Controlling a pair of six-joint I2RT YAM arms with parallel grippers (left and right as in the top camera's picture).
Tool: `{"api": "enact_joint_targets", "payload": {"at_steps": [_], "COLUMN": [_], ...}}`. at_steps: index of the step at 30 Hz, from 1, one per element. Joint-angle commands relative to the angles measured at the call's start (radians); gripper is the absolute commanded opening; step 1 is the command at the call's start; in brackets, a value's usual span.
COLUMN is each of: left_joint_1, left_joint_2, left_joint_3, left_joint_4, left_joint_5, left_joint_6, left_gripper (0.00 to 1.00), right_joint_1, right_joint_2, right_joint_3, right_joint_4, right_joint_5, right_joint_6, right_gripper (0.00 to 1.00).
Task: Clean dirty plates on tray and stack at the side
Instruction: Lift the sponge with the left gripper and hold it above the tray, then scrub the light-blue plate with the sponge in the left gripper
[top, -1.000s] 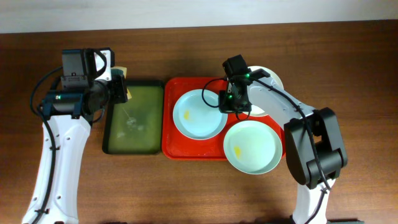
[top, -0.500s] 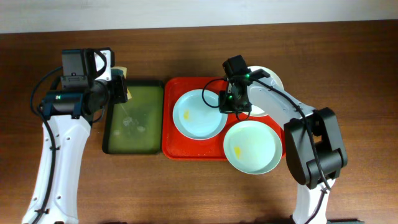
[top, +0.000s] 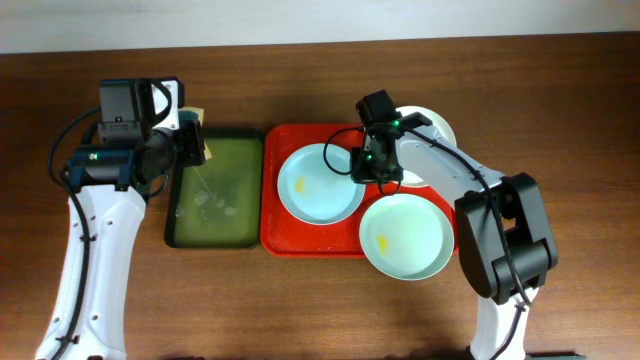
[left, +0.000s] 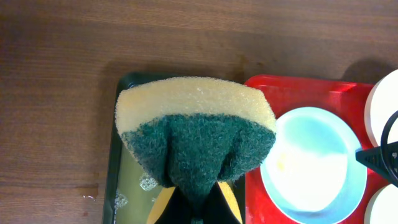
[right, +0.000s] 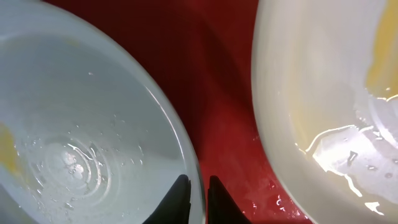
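The red tray (top: 275, 240) holds a pale blue-green plate (top: 320, 185) with a yellow smear on its left half. A second blue-green plate (top: 405, 237) with a smear overhangs the tray's front right corner. A white plate (top: 435, 125) sits at the back right, partly under my right arm. My right gripper (top: 362, 170) is shut on the right rim of the left plate (right: 81, 124), one finger on each side of the rim (right: 198, 186), with the white plate (right: 323, 93) beside it. My left gripper (top: 195, 140) is shut on a yellow-and-green sponge (left: 196, 134) over the green tray.
A dark green tray (top: 213, 190) with soapy water and some foam lies directly left of the red tray. Bare wooden table surrounds both trays. The left wrist view also shows the red tray (left: 298, 93) and the left plate (left: 314, 162).
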Motion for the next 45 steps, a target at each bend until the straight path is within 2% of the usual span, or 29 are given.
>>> {"api": "enact_joint_targets", "payload": {"at_steps": [1,3,8,11,15,16,18,24,26,34,37,45], "left_joint_1": [-0.001,-0.001,-0.001,-0.001,-0.001,-0.014,-0.068,-0.291,-0.34,-0.373,-0.377,-0.483], "left_joint_2": [0.007,0.007,0.017,0.085,0.275,0.379,0.466,0.553,0.597,0.757,0.79,0.898], "left_joint_3": [0.003,0.003,0.003,0.013,0.223,0.369,0.479,0.476,0.473,0.47,0.47,0.454], "left_joint_4": [0.002,0.003,0.001,-0.018,-0.231,-0.353,-0.419,-0.349,-0.345,-0.307,-0.3,-0.28], "left_joint_5": [0.015,0.015,0.014,0.014,0.011,0.011,0.037,0.073,0.023,0.002,-0.073,-0.043], "left_joint_6": [0.015,0.015,0.016,0.023,0.032,0.045,0.044,-0.054,-0.123,-0.15,-0.196,-0.201], "left_gripper": [0.0,0.0,0.0,0.0,0.0,0.0,0.0,0.0,0.0,0.0,0.0,0.0], "right_joint_1": [0.011,0.01,0.011,0.01,0.011,0.01,0.011,0.01,0.01,0.01,0.01,0.01], "right_joint_2": [0.017,0.017,0.017,0.017,0.017,0.017,0.017,0.017,0.017,0.017,0.017,0.017], "right_joint_3": [-0.011,-0.011,-0.011,-0.011,-0.011,-0.011,-0.011,-0.011,-0.011,-0.011,-0.011,-0.011], "right_joint_4": [0.004,0.005,-0.006,-0.02,-0.024,-0.024,-0.027,-0.028,-0.029,-0.03,-0.028,-0.027], "right_joint_5": [0.024,0.024,-0.076,-0.097,-0.098,-0.119,-0.138,-0.138,-0.138,-0.134,-0.134,-0.134], "right_joint_6": [-0.005,-0.005,-0.005,-0.005,-0.005,-0.005,-0.005,-0.005,-0.005,-0.005,-0.005,-0.005], "right_gripper": [0.13,0.04,0.04,0.04,0.04,0.04,0.04,0.04,0.04,0.04,0.04,0.04]}}
